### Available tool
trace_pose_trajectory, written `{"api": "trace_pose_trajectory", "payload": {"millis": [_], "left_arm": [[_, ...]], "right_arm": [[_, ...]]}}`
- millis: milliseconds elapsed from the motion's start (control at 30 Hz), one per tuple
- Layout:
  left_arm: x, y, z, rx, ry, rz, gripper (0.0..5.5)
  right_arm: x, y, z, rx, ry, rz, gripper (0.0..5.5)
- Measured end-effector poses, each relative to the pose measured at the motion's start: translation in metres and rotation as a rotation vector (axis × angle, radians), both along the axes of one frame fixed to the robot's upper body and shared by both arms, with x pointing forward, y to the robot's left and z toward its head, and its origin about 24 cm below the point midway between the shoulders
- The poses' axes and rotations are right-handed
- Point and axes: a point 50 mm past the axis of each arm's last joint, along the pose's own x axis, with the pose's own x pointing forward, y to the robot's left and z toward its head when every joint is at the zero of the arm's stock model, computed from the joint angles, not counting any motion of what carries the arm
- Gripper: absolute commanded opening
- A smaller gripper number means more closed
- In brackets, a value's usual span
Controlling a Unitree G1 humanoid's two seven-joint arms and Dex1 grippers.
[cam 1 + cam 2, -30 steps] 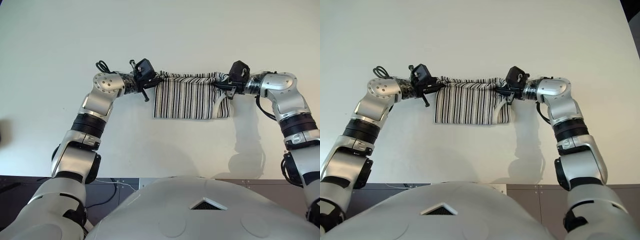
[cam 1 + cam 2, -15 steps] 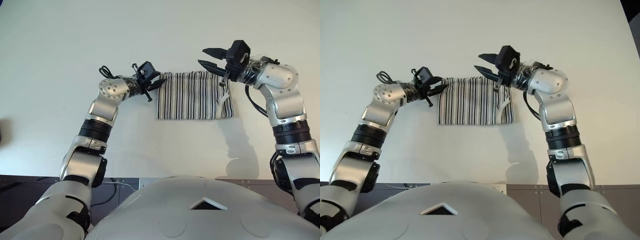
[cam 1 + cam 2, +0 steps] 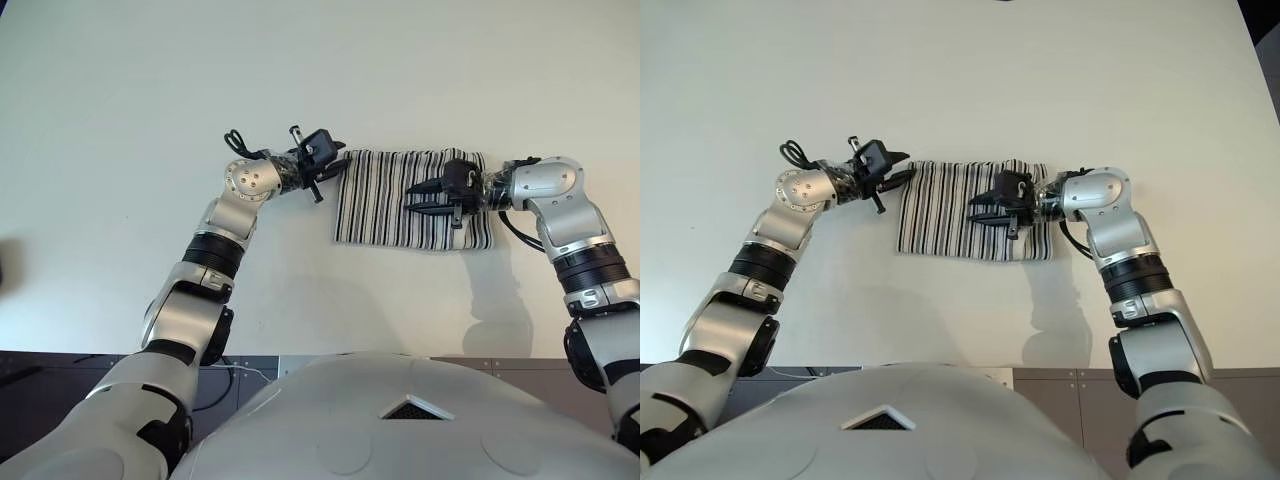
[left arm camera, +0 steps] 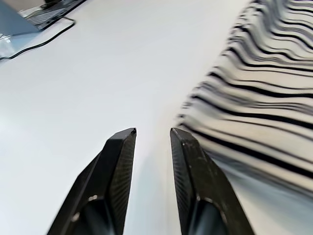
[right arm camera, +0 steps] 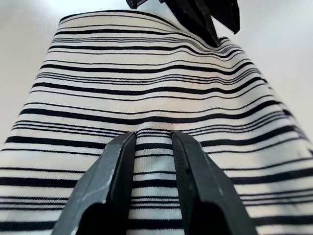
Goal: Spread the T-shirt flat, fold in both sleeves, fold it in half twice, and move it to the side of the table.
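The black-and-white striped T-shirt (image 3: 378, 200) lies folded into a small rectangle on the white table (image 3: 300, 60). My left gripper (image 3: 337, 166) sits low at the shirt's far left corner, open, with only bare table between its fingers (image 4: 120, 147); the shirt's edge (image 4: 254, 103) lies just beside them. My right gripper (image 3: 413, 198) hovers over the right half of the shirt, pointing left, open with nothing held. In the right wrist view its fingertips (image 5: 122, 147) straddle striped cloth (image 5: 146, 73), with the left gripper (image 5: 195, 14) beyond the far edge.
The table's front edge (image 3: 300, 352) runs close to my body. Wide bare tabletop surrounds the shirt on the left, the far side and the right. A dark cable and a flat device (image 4: 49, 12) lie far off on the table in the left wrist view.
Both grippers have let go of the shirt's far corners. The right gripper rose, then came down over the shirt's right half. The shirt has slid a little to the right, the left gripper following.
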Motion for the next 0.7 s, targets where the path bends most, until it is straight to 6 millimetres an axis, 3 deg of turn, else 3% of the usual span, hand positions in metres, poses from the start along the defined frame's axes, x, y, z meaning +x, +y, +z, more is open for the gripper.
{"api": "trace_pose_trajectory", "payload": {"millis": [100,200,233,333,433,500,600,700], "left_arm": [[0.035,0.016,0.048,-0.078,-0.136,0.134,1.27],[0.045,0.030,0.063,-0.104,-0.172,0.207,1.27],[0.047,0.039,0.066,-0.111,-0.181,0.252,1.27],[0.048,0.048,0.067,-0.115,-0.189,0.295,1.27],[0.041,0.044,0.059,-0.137,-0.167,0.295,1.27],[0.035,0.035,0.052,-0.158,-0.142,0.280,1.27],[0.028,0.020,0.049,-0.159,-0.119,0.202,1.27],[0.028,0.014,0.051,-0.164,-0.119,0.176,1.27]], "right_arm": [[0.004,-0.005,-0.007,0.040,0.010,-0.067,1.31],[0.010,-0.021,-0.013,0.089,0.019,-0.213,1.31],[0.014,-0.036,-0.016,0.111,0.018,-0.332,1.31],[0.015,-0.091,-0.020,0.122,-0.010,-0.691,1.31],[-0.001,-0.163,-0.017,-0.002,-0.100,-1.079,1.31],[-0.018,-0.198,-0.013,-0.095,-0.162,-1.272,1.31],[-0.032,-0.218,-0.013,-0.140,-0.192,-1.393,1.31],[-0.034,-0.221,-0.012,-0.154,-0.221,-1.427,1.31]]}}
